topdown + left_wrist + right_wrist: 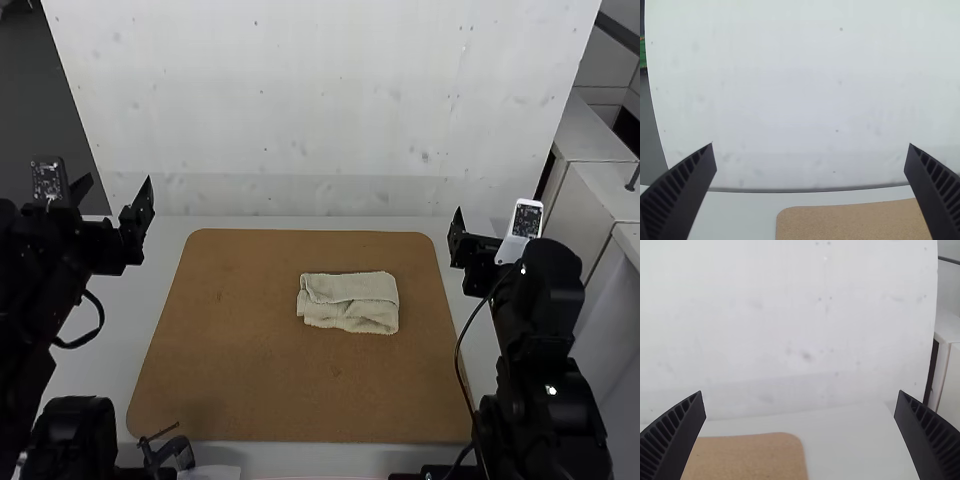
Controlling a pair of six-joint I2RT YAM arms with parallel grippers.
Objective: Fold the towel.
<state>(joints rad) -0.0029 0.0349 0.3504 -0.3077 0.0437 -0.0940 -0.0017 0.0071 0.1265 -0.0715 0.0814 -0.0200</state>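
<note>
The beige towel [349, 303] lies folded into a small rectangle on the brown mat, right of the mat's middle, with an uneven layer edge along its top. In the high view my left gripper [115, 195] is held off the mat's left side, far from the towel. My right gripper [485, 225] is beyond the mat's right edge, also apart from the cloth. The left wrist view shows the left gripper [811, 145] wide open, nothing between its black fingers. Likewise open and holding nothing is the right gripper [800, 392] in its own wrist view.
The brown mat [250, 360] covers most of the white table [120, 300]. A pale upright panel [320, 110] stands along the table's far edge. White cabinets [600, 200] are beyond the right arm. A small black clamp-like object [170, 450] sits at the near left edge.
</note>
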